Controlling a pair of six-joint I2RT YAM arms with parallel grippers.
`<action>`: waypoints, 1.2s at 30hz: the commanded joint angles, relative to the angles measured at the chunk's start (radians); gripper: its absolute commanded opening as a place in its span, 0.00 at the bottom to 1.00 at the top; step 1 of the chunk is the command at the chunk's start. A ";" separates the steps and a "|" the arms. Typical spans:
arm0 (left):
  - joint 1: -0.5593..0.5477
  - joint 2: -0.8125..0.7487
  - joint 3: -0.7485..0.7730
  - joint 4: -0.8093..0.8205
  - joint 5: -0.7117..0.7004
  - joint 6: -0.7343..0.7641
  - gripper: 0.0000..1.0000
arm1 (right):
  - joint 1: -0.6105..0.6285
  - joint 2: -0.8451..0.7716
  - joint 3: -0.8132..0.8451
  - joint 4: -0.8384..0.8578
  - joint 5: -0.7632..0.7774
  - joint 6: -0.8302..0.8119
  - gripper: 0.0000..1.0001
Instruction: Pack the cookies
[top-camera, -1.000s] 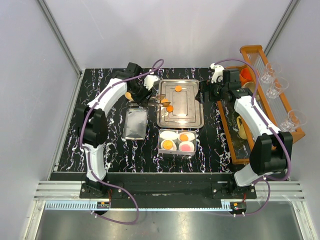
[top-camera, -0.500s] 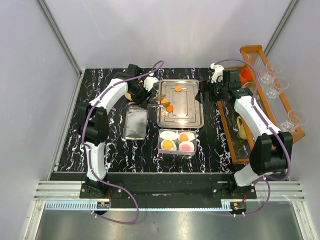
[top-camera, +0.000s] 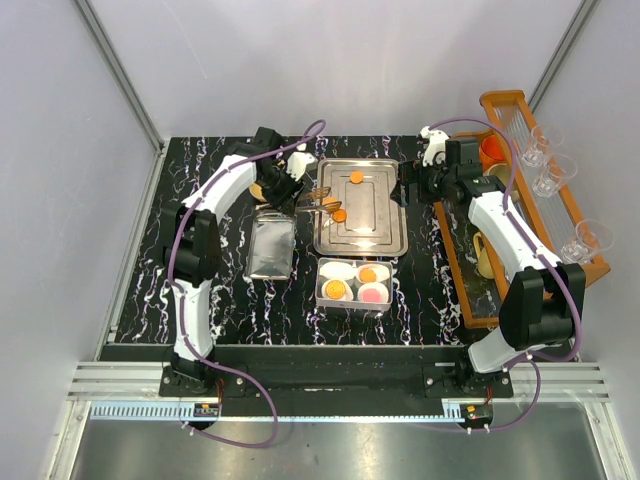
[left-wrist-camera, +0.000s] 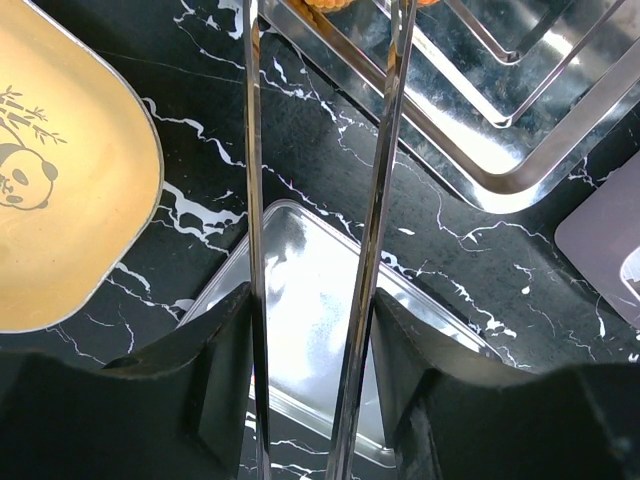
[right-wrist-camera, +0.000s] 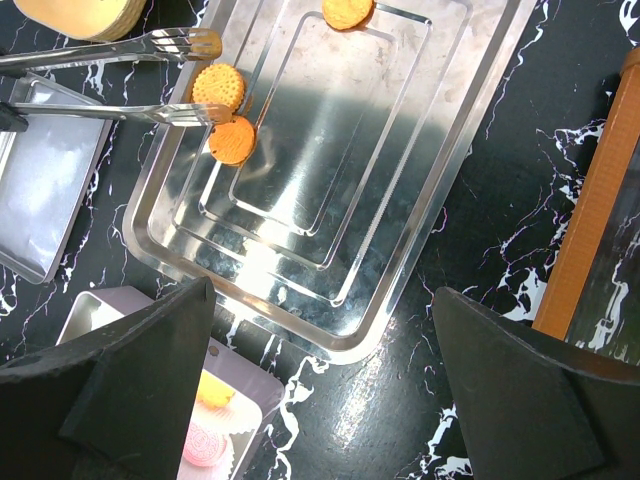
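Little has moved in the last second. The left tool (top-camera: 290, 182) has only edged a touch at the left rim of the large stainless-steel serving tray (top-camera: 375, 225), and the box holds what it held before. So no cookie has crossed over in that time. This tool is clamped on a pair of long metal tongs (left-wrist-camera: 375, 180), whose two arms run out between its fingers and stand spread apart. In the right wrist view the tong tips straddle one round orange cookie (right-wrist-camera: 219, 87) without pinching it (a grasp about to be made, I judge, rather than made).

The tray holds three cookies: the straddled one, a second orange cookie (right-wrist-camera: 232, 141) just beside it, and a third orange cookie (right-wrist-camera: 347, 12) well apart at the far end.

The pale rectangular box (top-camera: 356, 306), just in front of the tray, carries four white paper cups. Two have orange cookies in them, one has a pink cookie (top-camera: 373, 293), and the far-left cup (top-camera: 338, 270) looks empty (one place left, by my reckoning).

The small shiny steel pan (top-camera: 270, 248) on the black marbled counter (top-camera: 250, 300) holds nothing I can see. The part of the yellow panda-print dish (left-wrist-camera: 60, 190) that shows is bare too.

The right tool (right-wrist-camera: 322, 300) hovers just to the right of the tray, spread wide and holding nothing.
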 joint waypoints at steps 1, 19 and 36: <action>0.010 0.005 0.061 0.041 0.022 -0.028 0.49 | -0.004 0.010 0.020 0.027 0.005 -0.005 1.00; 0.027 -0.087 -0.030 0.085 0.102 -0.058 0.49 | -0.004 0.018 0.014 0.030 -0.005 0.000 1.00; 0.045 -0.148 -0.073 0.116 0.113 -0.079 0.49 | -0.004 0.007 -0.005 0.038 -0.010 0.001 1.00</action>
